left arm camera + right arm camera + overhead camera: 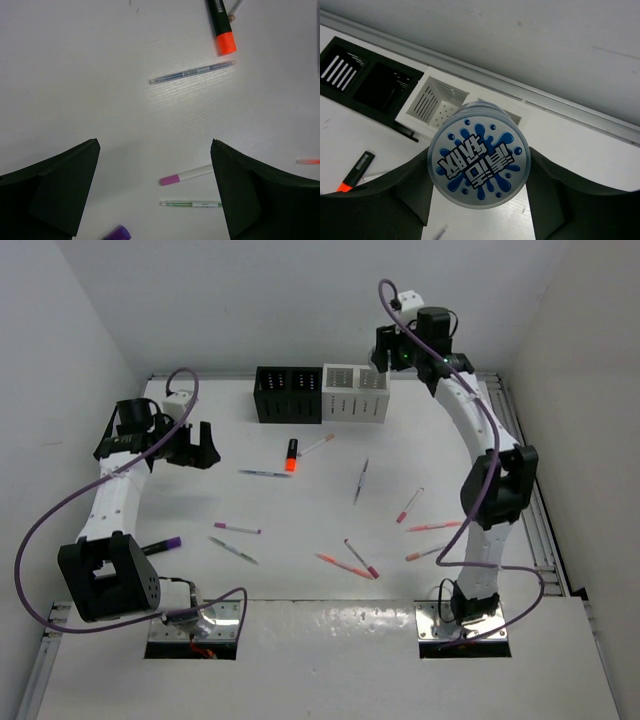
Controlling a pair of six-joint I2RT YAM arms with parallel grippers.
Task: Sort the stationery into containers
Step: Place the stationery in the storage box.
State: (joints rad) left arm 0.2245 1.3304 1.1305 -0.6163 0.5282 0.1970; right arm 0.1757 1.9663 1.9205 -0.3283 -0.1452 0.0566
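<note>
My right gripper (385,358) is raised over the right end of the white box (355,393). It is shut on the round white jar (479,161), whose lid has a blue splash label. In the right wrist view the white box (437,102) and black box (370,80) lie below and behind the jar. My left gripper (190,445) is open and empty above the table's left side; its wrist view (155,145) shows a pink-capped marker (185,175) and a green pen (192,203) beneath it. The orange-black highlighter (292,455) lies in front of the black box (288,393).
Thin pens lie scattered: a grey one (265,473), a pink marker (237,528), a purple marker (162,544), red and orange ones (345,565) (435,526) at front right. Walls close the back and sides. A purple cable loops off each arm.
</note>
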